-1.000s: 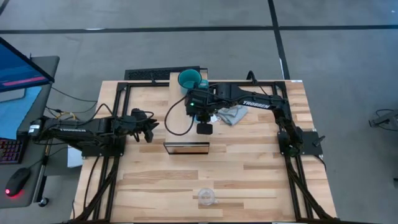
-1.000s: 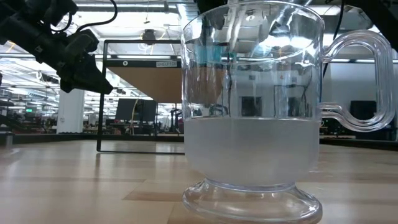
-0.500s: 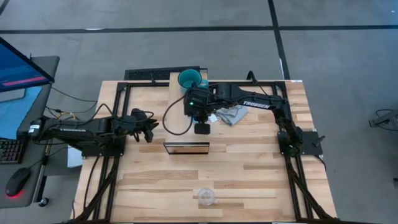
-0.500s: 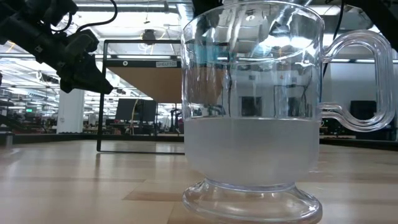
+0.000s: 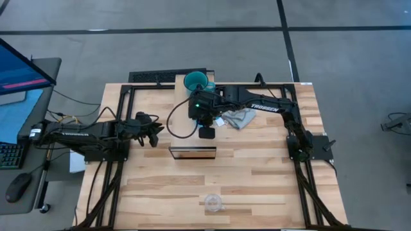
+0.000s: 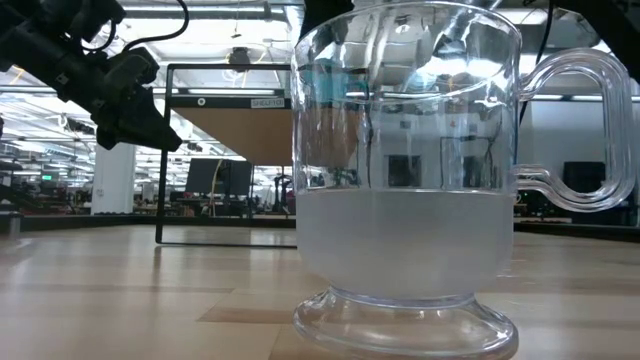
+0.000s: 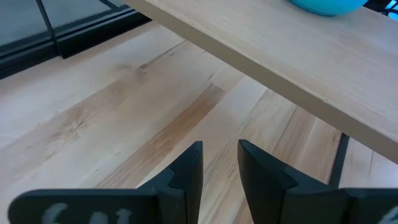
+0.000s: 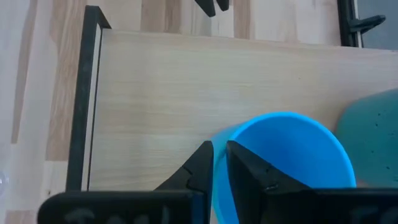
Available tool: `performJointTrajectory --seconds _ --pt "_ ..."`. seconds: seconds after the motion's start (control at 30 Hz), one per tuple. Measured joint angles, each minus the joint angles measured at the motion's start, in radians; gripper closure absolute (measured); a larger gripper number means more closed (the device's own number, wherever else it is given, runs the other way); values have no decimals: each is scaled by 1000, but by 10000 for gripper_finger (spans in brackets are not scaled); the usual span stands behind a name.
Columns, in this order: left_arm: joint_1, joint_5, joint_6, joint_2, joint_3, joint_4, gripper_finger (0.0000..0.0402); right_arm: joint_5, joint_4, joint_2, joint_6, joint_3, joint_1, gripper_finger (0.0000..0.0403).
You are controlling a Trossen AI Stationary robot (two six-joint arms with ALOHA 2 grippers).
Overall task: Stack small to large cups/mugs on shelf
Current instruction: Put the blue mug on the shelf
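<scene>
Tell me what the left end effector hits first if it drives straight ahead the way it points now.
Probably the bare slatted wooden table: the left end effector points down at its planks. The edge of the shelf crosses just beyond, with the blue mug on top; depth is unclear.

The right arm is reaching in from the right side of the worktop, bent at the elbow, with its wrist pointing down. The right claw (image 8: pixel 219 163) is pinching its two fingers (image 8: pixel 200 167) close together on the rim of the blue mug (image 8: pixel 292 158). The left arm is lying low and stretched out along the left side. The left claw (image 7: pixel 219 168) is hanging there with a small gap between its fingers, holding nothing.
</scene>
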Motion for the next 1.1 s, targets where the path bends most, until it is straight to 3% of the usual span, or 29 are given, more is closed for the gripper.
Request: performJointTrajectory --seconds 0.8,1.1 --pt "0 -1 4 0 0 0 311 22 54 -25 -2 0 3 338" --pt "0 -1 4 0 0 0 311 25 28 -71 15 0 1 393"
